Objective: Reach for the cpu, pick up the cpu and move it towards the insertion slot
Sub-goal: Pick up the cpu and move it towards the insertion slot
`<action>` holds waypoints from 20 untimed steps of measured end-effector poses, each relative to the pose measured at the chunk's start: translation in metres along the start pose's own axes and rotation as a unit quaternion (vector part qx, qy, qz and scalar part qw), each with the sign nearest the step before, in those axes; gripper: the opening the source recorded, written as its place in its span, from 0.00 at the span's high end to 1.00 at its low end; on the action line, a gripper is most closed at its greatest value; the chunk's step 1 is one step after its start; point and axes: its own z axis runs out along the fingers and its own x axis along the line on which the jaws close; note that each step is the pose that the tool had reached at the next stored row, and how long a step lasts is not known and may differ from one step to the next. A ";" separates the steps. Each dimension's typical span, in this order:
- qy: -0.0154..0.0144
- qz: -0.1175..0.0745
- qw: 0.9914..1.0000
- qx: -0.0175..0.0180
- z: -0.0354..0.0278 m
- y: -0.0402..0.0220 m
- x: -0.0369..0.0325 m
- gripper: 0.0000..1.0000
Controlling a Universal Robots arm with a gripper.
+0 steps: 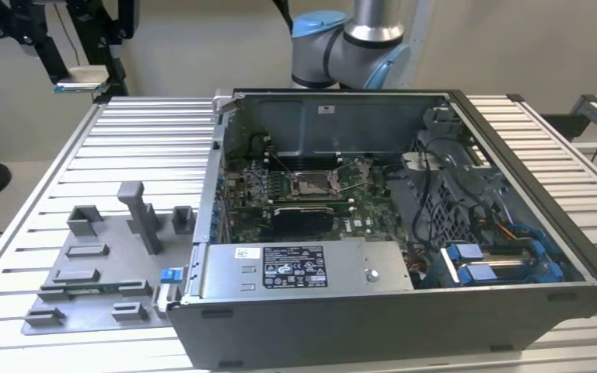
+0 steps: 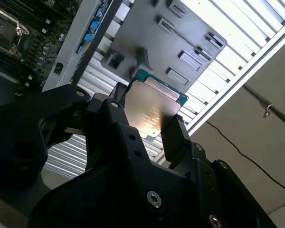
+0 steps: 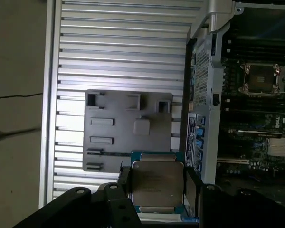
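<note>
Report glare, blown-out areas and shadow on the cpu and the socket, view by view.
Second wrist view: a warm glare patch on the cpu face, table slats blown out white, fingers near-silhouette. First wrist view: cpu evenly lit, no glare; insertion slot dim. Exterior view: insertion slot shaded by the case walls, yet readable.

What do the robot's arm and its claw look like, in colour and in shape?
The arm is a silver-grey round tube with light blue caps at its joints. The claw is matte black, built of flat angular links joined by round silver screws, with two flat fingers.
</note>
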 end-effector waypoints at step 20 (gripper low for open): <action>0.000 0.000 1.000 0.000 -0.0003 -0.0014 -0.0387 1.00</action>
